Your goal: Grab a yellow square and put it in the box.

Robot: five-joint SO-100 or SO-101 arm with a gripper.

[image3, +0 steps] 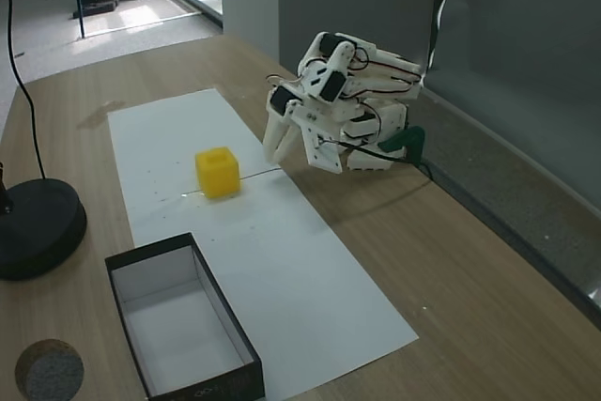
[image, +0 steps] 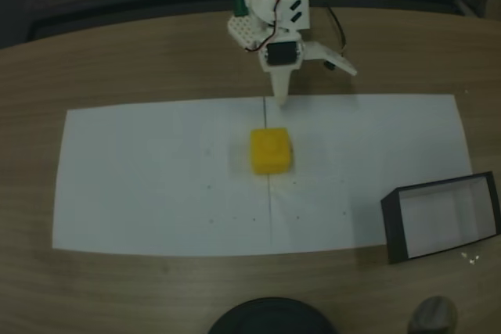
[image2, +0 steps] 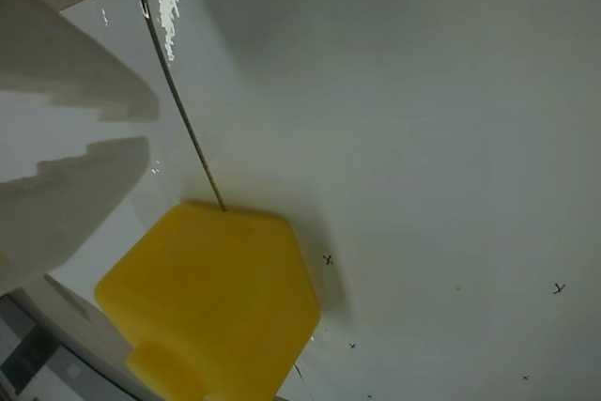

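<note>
The yellow square rests on the white paper, on a thin dark line near the sheet's middle; it is also seen in the other fixed view and large at the bottom of the wrist view. My gripper hovers low just beyond it, open, with one finger pointing at the block and the other splayed to the right. Nothing sits between the fingers, and the white finger stays apart from the block. The box stands open at the paper's right corner, its black wall near the front in the other fixed view.
A white paper sheet covers the wooden table's middle. A round black base and a small grey knob sit near the table's front edge, close to the box. The arm's base stands at the table's back.
</note>
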